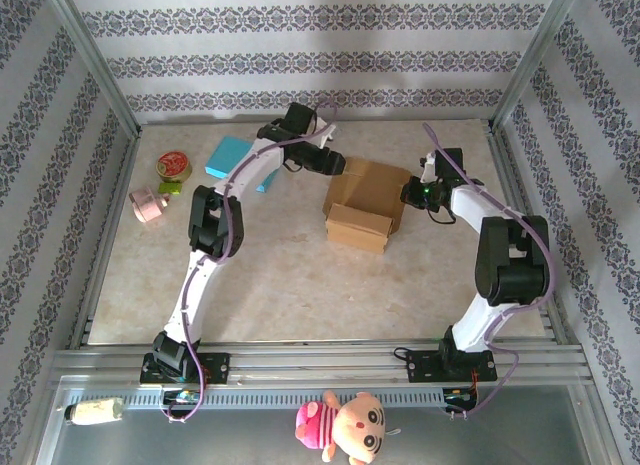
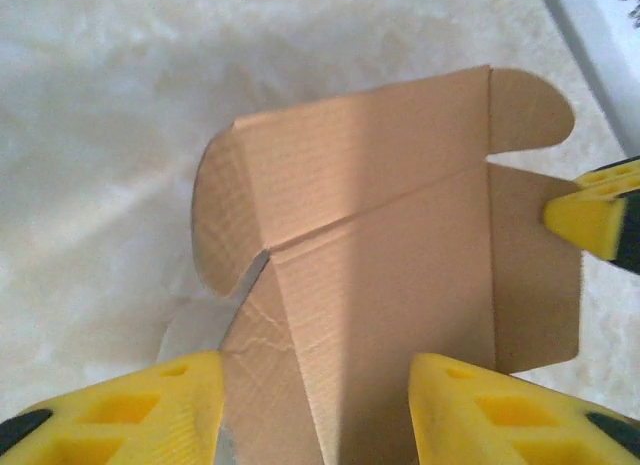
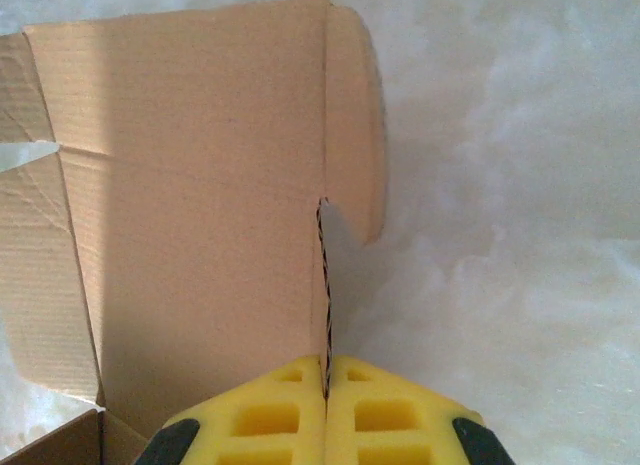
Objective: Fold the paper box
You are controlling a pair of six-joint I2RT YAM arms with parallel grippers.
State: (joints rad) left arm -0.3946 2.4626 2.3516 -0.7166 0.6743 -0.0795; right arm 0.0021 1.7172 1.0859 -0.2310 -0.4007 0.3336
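Though L of box [image 1: 370,190], tin [image 1: 173,166] apart.

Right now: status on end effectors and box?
Right end effector shut on box wall. Left end effector open, astride a panel. Box part-folded, flaps open. Blue pad left, apart from box.

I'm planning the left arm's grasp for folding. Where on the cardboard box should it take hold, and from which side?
Probably the cardboard box's left panel, opposite where the right gripper pinches a thin wall edge-on. Come from the left, the left gripper's open jaws straddling the sheet: flat cardboard offers only edges to pinch.
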